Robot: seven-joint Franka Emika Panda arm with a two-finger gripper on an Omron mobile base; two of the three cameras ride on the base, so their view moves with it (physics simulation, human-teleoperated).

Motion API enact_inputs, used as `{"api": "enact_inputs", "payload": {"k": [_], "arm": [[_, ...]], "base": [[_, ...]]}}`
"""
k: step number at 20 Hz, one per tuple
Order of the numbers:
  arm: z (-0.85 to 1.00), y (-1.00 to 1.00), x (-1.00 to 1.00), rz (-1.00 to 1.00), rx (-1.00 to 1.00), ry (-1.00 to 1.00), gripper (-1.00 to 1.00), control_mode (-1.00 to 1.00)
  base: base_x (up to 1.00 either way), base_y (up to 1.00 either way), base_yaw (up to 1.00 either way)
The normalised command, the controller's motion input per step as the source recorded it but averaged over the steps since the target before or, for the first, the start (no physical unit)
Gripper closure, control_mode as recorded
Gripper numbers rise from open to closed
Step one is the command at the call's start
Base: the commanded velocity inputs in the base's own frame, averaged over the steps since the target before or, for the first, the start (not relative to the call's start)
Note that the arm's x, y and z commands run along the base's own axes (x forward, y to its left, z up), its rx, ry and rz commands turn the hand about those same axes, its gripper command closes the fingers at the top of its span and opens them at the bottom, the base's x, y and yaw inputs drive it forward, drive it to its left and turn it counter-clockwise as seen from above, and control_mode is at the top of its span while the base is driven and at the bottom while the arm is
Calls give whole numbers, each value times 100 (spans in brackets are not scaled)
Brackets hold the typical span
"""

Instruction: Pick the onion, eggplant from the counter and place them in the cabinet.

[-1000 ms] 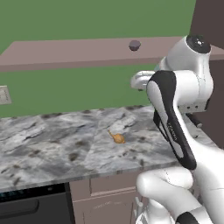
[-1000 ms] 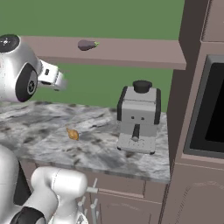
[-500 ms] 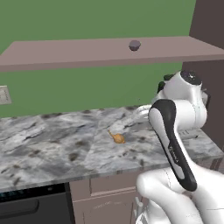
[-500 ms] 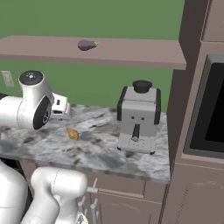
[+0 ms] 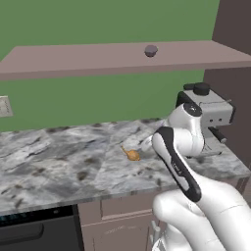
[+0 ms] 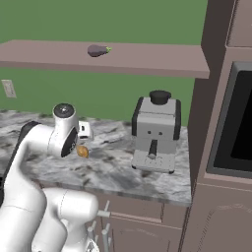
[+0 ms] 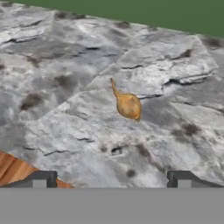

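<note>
Onion: the onion (image 7: 128, 105) lies alone on the marbled surface (image 5: 59, 162), its thin pointed stem angled up and to the left in my hand view; from the left base camera it shows as a small orange-brown bulb (image 5: 132, 155) just beside my bent forearm.
Eggplant: the eggplant (image 6: 97, 50) rests on the long brownish cabinet (image 6: 147, 59) slab along the green wall, its green cap pointing toward the tall dark unit; from the left it reads as a dark rounded lump (image 5: 150, 50) on the slab's top.
Claw: my claw (image 7: 111, 179) hangs above the stone with its two dark fingertips (image 7: 40, 178) spread wide and nothing between them; the onion sits ahead of the gap, slightly toward the right-hand tip, and apart from both.
Arm: my white arm folds low over the front of the surface, and in the right base view the wrist sits just in front of the onion (image 6: 82, 151), partly covering it.
Coffee machine: a grey-and-black coffee machine (image 6: 156, 132) stands upright on the surface near the tall dark unit, well apart from the onion.
Wall: a pale outlet plate (image 5: 5, 106) is fixed to the green wall above the surface's left end.
</note>
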Motion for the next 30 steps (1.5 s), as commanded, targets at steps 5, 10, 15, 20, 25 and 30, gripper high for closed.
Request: {"api": "enact_inputs", "payload": {"k": [5, 10, 15, 20, 25, 30], "arm": [[-40, 0, 73, 11, 0, 0, -100, -100], [-15, 14, 68, 2, 0, 8, -100, -100], [-21, 35, 70, 0, 0, 19, -100, -100], [-46, 22, 62, 0, 0, 17, -100, -100], [-49, 1, 48, 0, 0, 6, -100, -100], [-71, 0, 19, 0, -1, 4, -100, -100]], "base": [[0, 0, 0], [0, 0, 0], [0, 0, 0], [0, 0, 0], [0, 0, 0], [0, 0, 0]]}}
